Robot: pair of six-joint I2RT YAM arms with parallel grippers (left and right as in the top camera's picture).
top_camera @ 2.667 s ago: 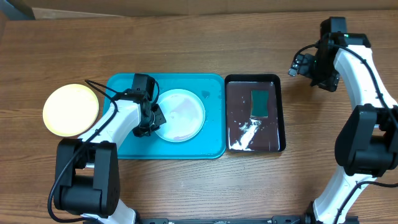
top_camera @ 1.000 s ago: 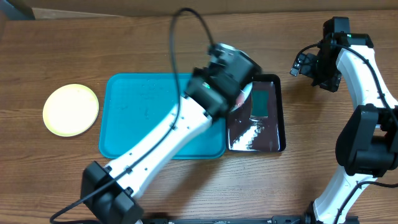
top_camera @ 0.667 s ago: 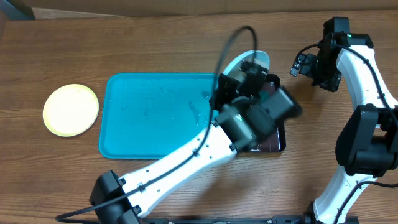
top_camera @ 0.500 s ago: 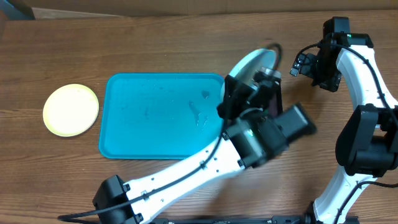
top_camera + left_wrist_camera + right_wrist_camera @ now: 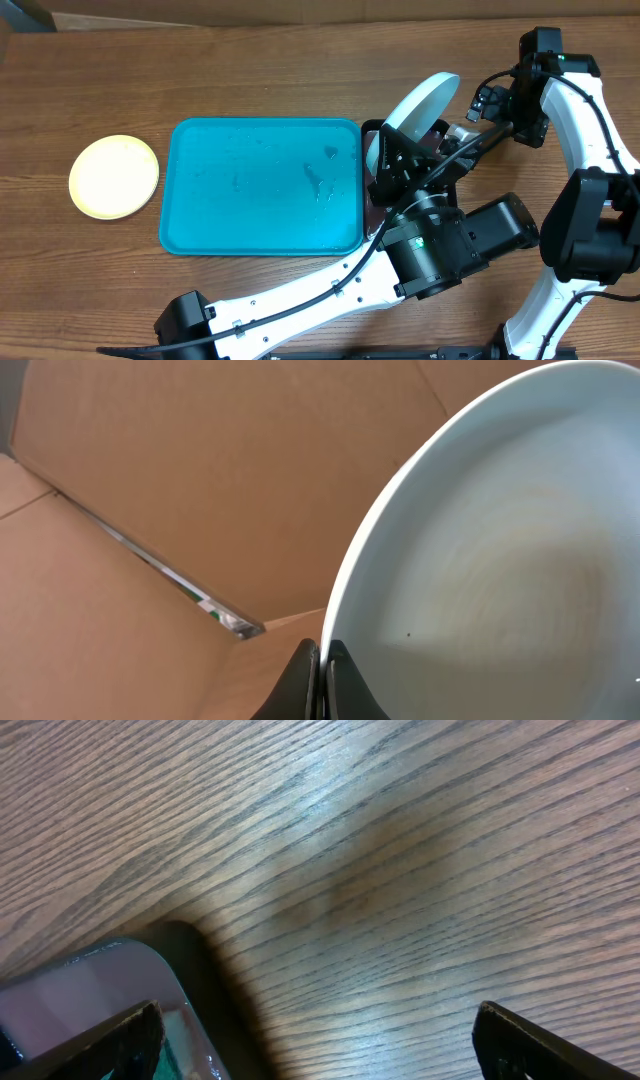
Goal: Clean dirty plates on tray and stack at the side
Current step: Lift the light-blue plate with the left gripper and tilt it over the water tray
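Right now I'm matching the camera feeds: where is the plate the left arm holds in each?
Overhead: the plate, tilted on edge, upper centre-right, over the dark tray.
Left wrist: the plate fills the right side, rim pinched by the left gripper.
Right wrist: not in it.
Shared landmark: the dark tray, lower left in right wrist; absent from left wrist.

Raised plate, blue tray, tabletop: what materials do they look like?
Raised plate: pale blue-white, smooth, soft sheen, thin rim; ceramic or melamine, can't tell. Blue tray: likely moulded plastic, uniform turquoise, rounded corners, low rim. Tabletop: wood or wood-look laminate, brown grain lines, slight gloss.
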